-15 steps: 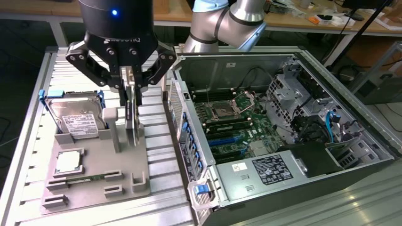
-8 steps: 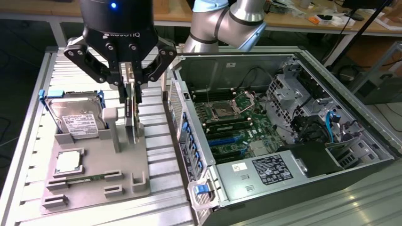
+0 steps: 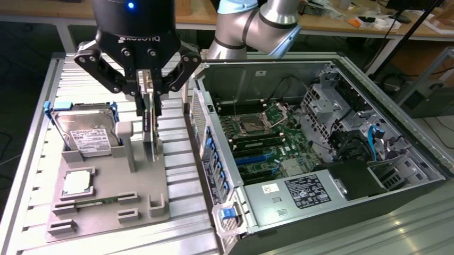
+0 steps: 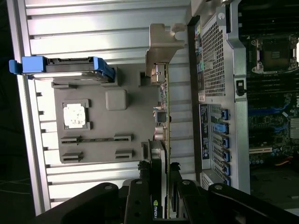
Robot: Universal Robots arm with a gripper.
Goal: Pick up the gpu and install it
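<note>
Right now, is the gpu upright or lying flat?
Upright: the gpu stands on its edge over the gray fixture, its top edge pinched between the fingers.

The claw (image 3: 150,99) is matt black metal, the gpu (image 3: 150,139) shows dull silver metal and black plastic, the holder tray (image 3: 142,183) looks matt grey, probably plastic, the desk (image 3: 177,236) is ribbed satin aluminium, and the hard drive (image 3: 85,133) at the tray's ten o'clock wears blue plastic rails.

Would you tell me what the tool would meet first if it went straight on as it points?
The tool grips the gpu; beyond it, probably the grey fixture plate, though depth is unclear.
</note>
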